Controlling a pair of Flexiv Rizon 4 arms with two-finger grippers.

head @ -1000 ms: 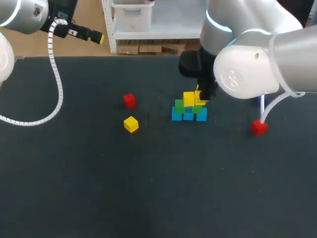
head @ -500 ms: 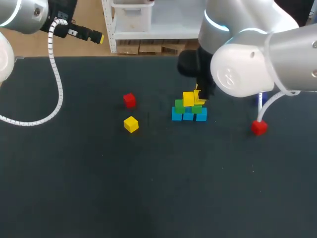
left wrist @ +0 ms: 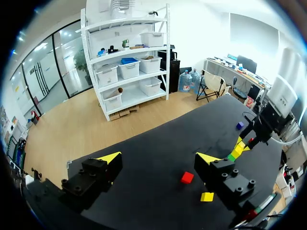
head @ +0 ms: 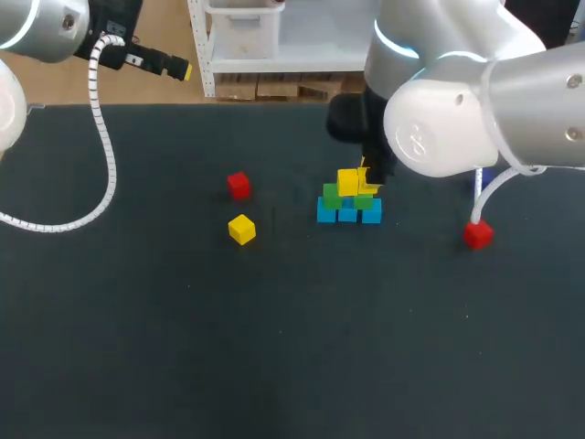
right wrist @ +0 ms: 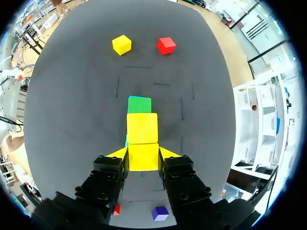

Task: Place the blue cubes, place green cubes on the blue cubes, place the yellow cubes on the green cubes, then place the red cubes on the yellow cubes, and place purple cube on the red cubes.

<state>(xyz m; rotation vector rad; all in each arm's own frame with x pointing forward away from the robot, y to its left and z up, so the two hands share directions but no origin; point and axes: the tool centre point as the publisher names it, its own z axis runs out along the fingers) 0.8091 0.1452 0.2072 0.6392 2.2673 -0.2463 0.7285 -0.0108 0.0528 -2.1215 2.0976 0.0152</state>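
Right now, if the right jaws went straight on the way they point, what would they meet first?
Probably the small green cube under the yellow cube the right jaws hold, though depth is unclear.

site: robotics lab | signs: left arm [head: 37, 27] and right arm [head: 457, 119] at black table [head: 274, 347]

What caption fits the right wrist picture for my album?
Right hand holds a yellow cube beside the stacked yellow cube.
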